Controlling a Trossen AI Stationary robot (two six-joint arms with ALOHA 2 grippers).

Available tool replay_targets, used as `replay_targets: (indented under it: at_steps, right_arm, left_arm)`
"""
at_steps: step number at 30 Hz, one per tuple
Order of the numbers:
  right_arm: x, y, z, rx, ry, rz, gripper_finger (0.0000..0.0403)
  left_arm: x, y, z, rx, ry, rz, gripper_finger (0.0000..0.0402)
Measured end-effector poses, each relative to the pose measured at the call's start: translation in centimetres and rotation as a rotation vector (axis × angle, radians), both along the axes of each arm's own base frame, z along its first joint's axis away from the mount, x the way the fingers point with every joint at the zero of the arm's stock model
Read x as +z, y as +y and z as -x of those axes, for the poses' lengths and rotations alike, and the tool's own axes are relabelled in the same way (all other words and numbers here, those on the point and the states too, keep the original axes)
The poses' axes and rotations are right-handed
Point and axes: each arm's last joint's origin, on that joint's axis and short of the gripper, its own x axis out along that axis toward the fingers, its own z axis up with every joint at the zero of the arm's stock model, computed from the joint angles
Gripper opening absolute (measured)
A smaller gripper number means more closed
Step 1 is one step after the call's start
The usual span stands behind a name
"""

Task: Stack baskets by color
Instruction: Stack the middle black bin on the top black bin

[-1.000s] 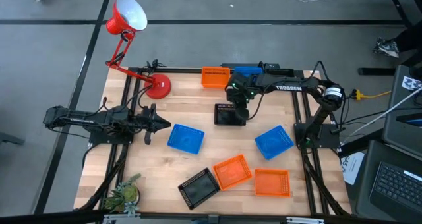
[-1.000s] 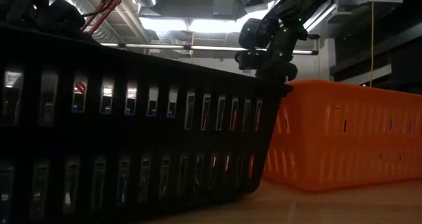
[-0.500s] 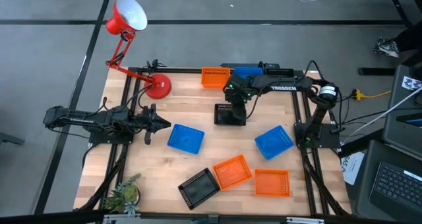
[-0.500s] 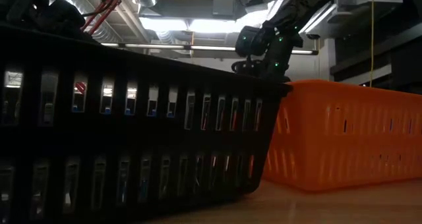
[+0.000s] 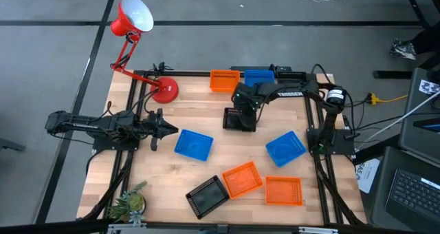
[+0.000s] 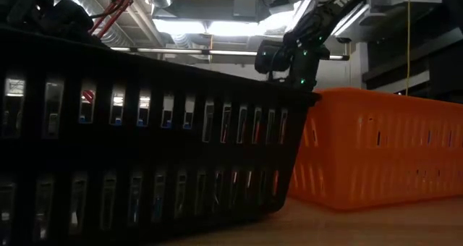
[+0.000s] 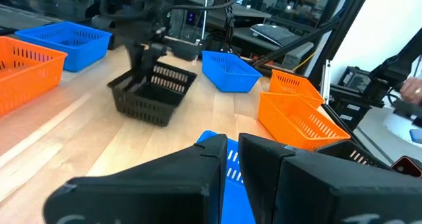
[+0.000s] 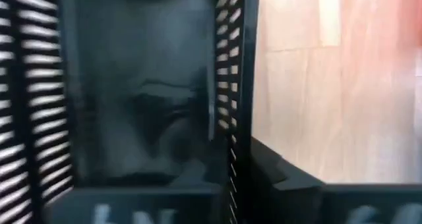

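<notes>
A black basket (image 5: 240, 120) sits at the table's far middle, with my right gripper (image 5: 240, 110) above its far wall, pointing steeply down and shut on it. In the left wrist view this black basket (image 7: 153, 93) looks tilted under the right gripper (image 7: 142, 56). Loose baskets lie around: blue (image 5: 193, 144), blue (image 5: 285, 148), orange (image 5: 241, 179), orange (image 5: 283, 190), black (image 5: 207, 195). An orange one (image 5: 224, 80) and a blue one (image 5: 259, 76) stand at the far edge. My left gripper (image 5: 157, 129) waits level at the left, shut on nothing. My right gripper has the black basket's far wall (image 8: 232, 105) between its fingers, one inside the basket and one finger (image 8: 283, 178) outside it. The fingers come from above, pointing steeply down. The basket sits tilted, part of its bottom on the table.
A red desk lamp (image 5: 134, 17) stands with its base (image 5: 165, 89) at the far left corner. A small plant (image 5: 130, 203) lies at the near left corner. In the low view a black basket (image 6: 145, 130) and an orange basket (image 6: 383, 152) fill the foreground.
My right gripper has sunk onto the black basket's far wall, shifted a little toward the table's left edge and tipped further downward. In the low view its fingertips have dropped behind the near black basket's rim.
</notes>
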Motion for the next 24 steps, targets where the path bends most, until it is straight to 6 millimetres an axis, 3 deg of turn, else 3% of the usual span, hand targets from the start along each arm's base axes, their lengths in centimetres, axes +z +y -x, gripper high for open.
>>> replay_targets:
  at_steps: [4,7,15,20,24]
  right_arm:
    - [3.5,1.6,1.3,0.039,0.065,0.042,0.0004]
    - [7.5,2.1,2.9,0.047,0.105,0.151,0.0003]
    - [16.3,0.6,10.6,-0.097,0.122,0.465,0.0002]
    - [18.2,-1.3,14.8,-0.263,0.12,0.473,0.0001]
    - [18.0,-2.9,16.4,-0.355,0.173,0.453,0.0001]
  left_arm:
    - [0.0,0.0,0.0,0.0,0.0,-0.001,0.0031]
    - [0.0,0.0,0.0,0.0,0.001,-0.001,0.0031]
    - [0.0,0.0,0.0,0.0,0.001,-0.001,0.0031]
    - [0.0,0.0,0.0,0.0,0.001,-0.001,0.0031]
    - [0.0,0.0,0.0,0.0,0.001,-0.001,0.0031]
